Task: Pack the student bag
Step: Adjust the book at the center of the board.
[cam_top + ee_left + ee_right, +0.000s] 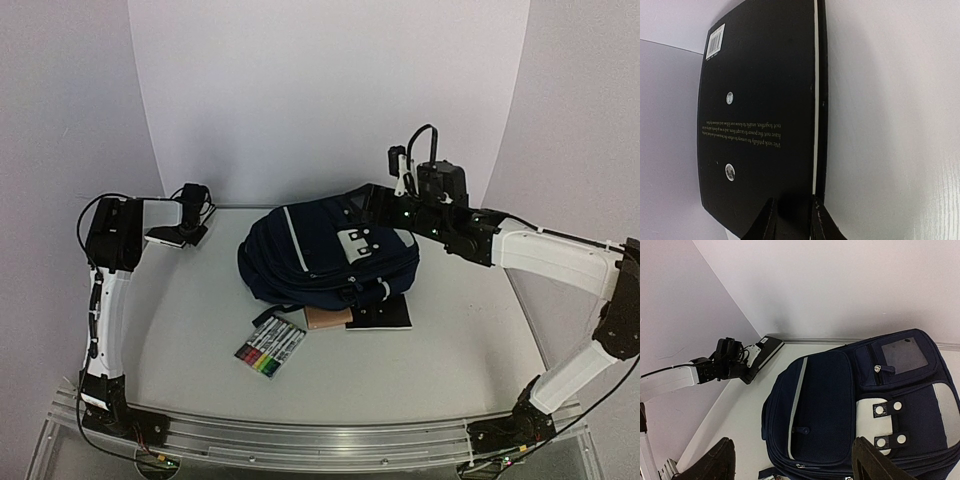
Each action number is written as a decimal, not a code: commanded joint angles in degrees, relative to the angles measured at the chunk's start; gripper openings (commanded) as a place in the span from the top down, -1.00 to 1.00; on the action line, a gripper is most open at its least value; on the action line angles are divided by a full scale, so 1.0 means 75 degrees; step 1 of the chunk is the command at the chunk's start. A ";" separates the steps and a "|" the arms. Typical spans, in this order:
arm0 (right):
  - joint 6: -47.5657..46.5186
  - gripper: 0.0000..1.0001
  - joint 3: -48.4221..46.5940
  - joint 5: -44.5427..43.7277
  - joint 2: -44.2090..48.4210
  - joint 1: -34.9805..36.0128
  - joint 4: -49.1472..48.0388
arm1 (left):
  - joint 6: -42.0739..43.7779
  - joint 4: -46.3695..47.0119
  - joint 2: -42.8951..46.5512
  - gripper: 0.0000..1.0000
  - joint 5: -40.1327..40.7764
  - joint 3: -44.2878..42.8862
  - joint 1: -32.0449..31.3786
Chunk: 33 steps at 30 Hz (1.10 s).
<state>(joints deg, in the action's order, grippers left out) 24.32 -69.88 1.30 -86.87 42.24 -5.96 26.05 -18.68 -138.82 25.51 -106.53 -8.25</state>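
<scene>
The student bag point(330, 255) lies flat in the middle of the table, navy with white stripes and a white patch; it fills the right wrist view point(840, 405). My left gripper point(190, 225) is at the far left back corner, shut on the edge of a black book point(760, 115) with small white text and a barcode. The book also shows in the right wrist view point(767, 347). My right gripper point(385, 207) hovers over the bag's far right side, wide open and empty, its fingertips point(720, 460) spread apart above the bag.
A pack of coloured markers point(270, 348), a tan flat item point(328, 317) and a black notebook point(380, 315) lie just in front of the bag. White walls close in at the back and both sides.
</scene>
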 commanded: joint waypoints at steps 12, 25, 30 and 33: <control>0.0175 -0.54 0.0095 -0.0061 0.0238 -0.0012 -0.0136 | 0.1259 0.1961 0.0579 0.90 0.0516 0.0600 0.0061; 0.0251 -0.53 0.0143 -0.0078 0.0245 -0.0018 -0.0165 | 0.0698 0.0851 0.1001 0.99 0.0323 0.0277 0.0067; 0.0160 -0.53 0.0032 0.0089 0.0105 -0.0018 -0.0168 | -0.0254 -0.0335 0.1423 1.00 0.0389 0.0419 -0.0078; 0.0076 -0.53 0.0045 0.0140 0.0113 -0.0018 -0.0178 | -0.0854 -0.0933 0.1742 1.00 0.0734 0.0783 -0.0277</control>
<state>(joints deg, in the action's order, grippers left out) 25.74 -68.93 1.62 -86.87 42.24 -5.98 28.54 -16.03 -131.71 29.76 -102.33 -8.63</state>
